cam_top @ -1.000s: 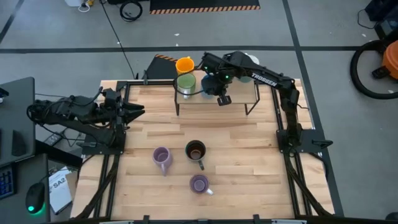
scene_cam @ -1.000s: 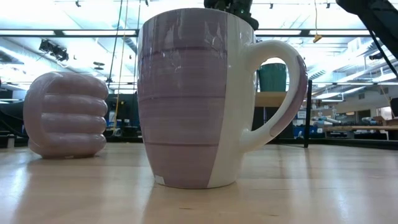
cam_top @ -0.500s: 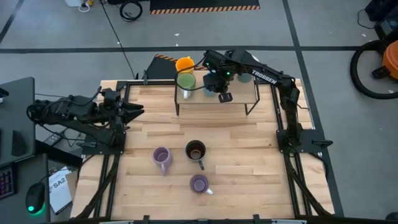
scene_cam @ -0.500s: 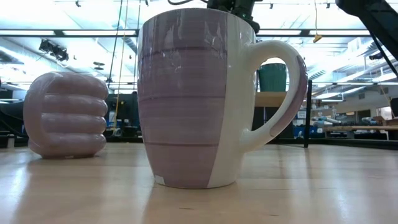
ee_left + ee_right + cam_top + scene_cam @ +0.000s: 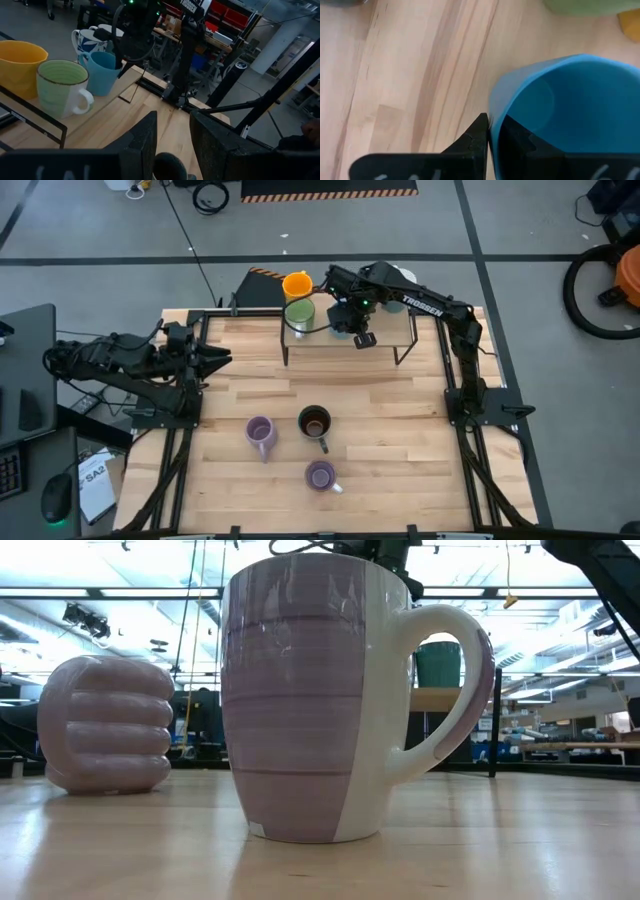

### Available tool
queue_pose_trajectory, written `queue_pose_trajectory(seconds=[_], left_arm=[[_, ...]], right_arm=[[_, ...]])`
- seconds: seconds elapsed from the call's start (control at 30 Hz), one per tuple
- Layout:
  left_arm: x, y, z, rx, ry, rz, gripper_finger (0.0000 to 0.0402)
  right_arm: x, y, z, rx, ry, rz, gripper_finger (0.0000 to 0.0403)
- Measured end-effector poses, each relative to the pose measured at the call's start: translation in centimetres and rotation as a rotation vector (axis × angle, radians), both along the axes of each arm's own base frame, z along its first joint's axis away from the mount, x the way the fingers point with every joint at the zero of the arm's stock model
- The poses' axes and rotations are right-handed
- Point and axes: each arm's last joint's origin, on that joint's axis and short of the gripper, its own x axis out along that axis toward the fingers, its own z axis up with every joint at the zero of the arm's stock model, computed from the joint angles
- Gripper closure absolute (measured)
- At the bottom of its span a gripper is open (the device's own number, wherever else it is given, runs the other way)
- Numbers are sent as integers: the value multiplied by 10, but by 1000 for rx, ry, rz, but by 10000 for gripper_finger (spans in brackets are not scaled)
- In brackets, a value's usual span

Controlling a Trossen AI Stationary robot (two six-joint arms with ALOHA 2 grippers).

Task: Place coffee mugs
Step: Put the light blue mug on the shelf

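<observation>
Pinching the empty blue mug's (image 5: pixel 570 105) rim, your right gripper (image 5: pixel 491 131) holds it at the table's (image 5: pixel 400 420) far edge beside the green mug (image 5: pixel 299 311).

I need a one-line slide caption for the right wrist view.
Right gripper fingers shut on the blue mug rim above the wooden shelf.

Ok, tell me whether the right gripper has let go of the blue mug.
No, the right gripper is shut on the blue mug, with the mug's rim wall pinched between its two fingers.
</observation>
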Motion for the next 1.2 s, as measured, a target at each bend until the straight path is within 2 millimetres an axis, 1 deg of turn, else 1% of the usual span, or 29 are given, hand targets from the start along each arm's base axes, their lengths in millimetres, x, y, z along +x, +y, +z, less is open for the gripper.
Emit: queue_pose_trajectory(seconds=[0.17, 0.33, 0.5, 0.63, 0.83, 1.03, 1.2], left_arm=[[0, -1, 0, -4, 1, -26, 281], [0, -1, 0, -2, 2, -31, 281], [0, -1, 0, -2, 4, -31, 281], [0, -1, -1, -1, 7, -32, 281], [0, -1, -1, -1, 9, -34, 281], [0, -1, -1, 12, 14, -45, 281], [0, -1, -1, 12, 14, -49, 281]], right_arm=[[3, 3, 0, -17, -13, 3, 343], [5, 1, 1, -32, -28, -22, 308], [5, -1, 0, -94, -4, -41, 271], [5, 0, 2, -136, 13, -50, 250], [7, 5, 11, -196, -6, -52, 245], [8, 1, 12, -266, -14, -98, 245], [11, -1, 14, -289, -45, -73, 245]])
